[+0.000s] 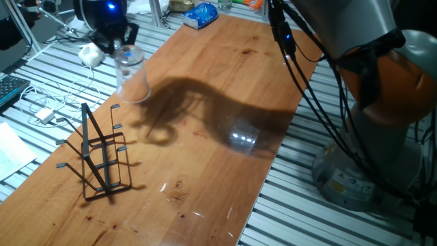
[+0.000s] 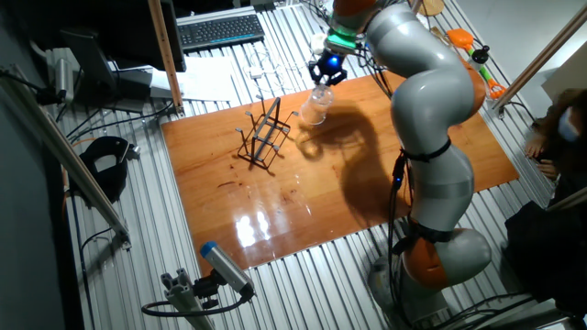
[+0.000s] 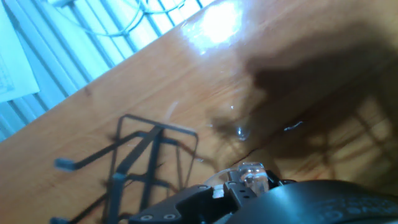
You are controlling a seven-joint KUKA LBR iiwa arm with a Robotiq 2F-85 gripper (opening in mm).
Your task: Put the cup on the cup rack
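The clear tumbler cup (image 1: 132,76) hangs tilted in the air, above the wooden table's far left edge, open end down. My gripper (image 1: 116,42) is shut on its base. In the other fixed view the cup (image 2: 315,106) and gripper (image 2: 327,77) are right of the rack. The black wire cup rack (image 1: 101,156) stands on the table nearer the front, below and left of the cup; it also shows in the other fixed view (image 2: 262,139). In the hand view the rack (image 3: 140,165) is at lower left and the cup (image 3: 252,175) is a faint glint by my fingers.
The wooden table (image 1: 225,102) rests on a ribbed metal bench. A blue packet (image 1: 200,15) lies at the table's far end. White cables and a plug (image 1: 44,113) lie left of the table. A keyboard (image 2: 220,30) is left of the table. The robot base (image 1: 355,171) stands to the right.
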